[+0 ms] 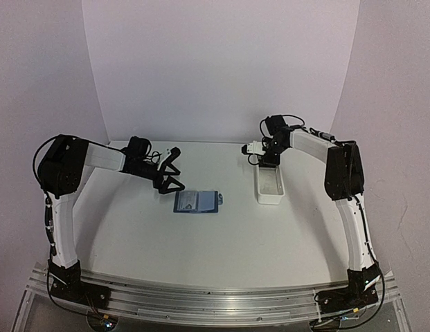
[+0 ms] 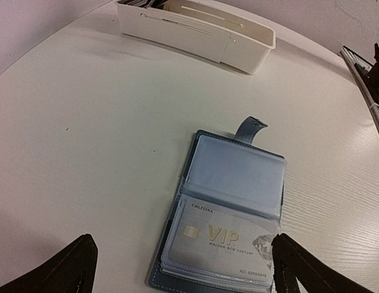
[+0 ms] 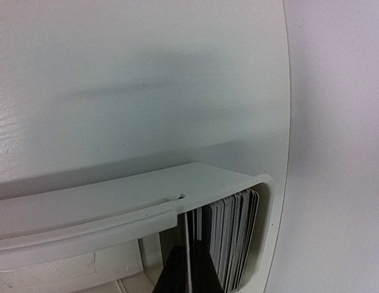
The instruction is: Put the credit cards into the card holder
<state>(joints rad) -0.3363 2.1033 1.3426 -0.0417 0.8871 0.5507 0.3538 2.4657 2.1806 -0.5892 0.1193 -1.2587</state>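
Observation:
The dark-blue card holder (image 1: 197,201) lies open on the table, left of centre. In the left wrist view the card holder (image 2: 229,213) shows clear sleeves, with a white VIP card (image 2: 226,235) in the near one and its snap tab at the far edge. My left gripper (image 1: 169,176) is open just left of the holder, its dark fingers (image 2: 70,268) wide apart and empty. My right gripper (image 3: 188,274) is down in the far end of the white tray (image 3: 116,195), shut on one thin card (image 3: 188,244) standing on edge beside a stack of upright cards (image 3: 235,238).
The long white tray (image 1: 270,185) sits right of the holder, lengthwise away from me; it also shows in the left wrist view (image 2: 195,30). The white backdrop wall rises close behind it. The right arm (image 1: 339,169) reaches in from the right edge.

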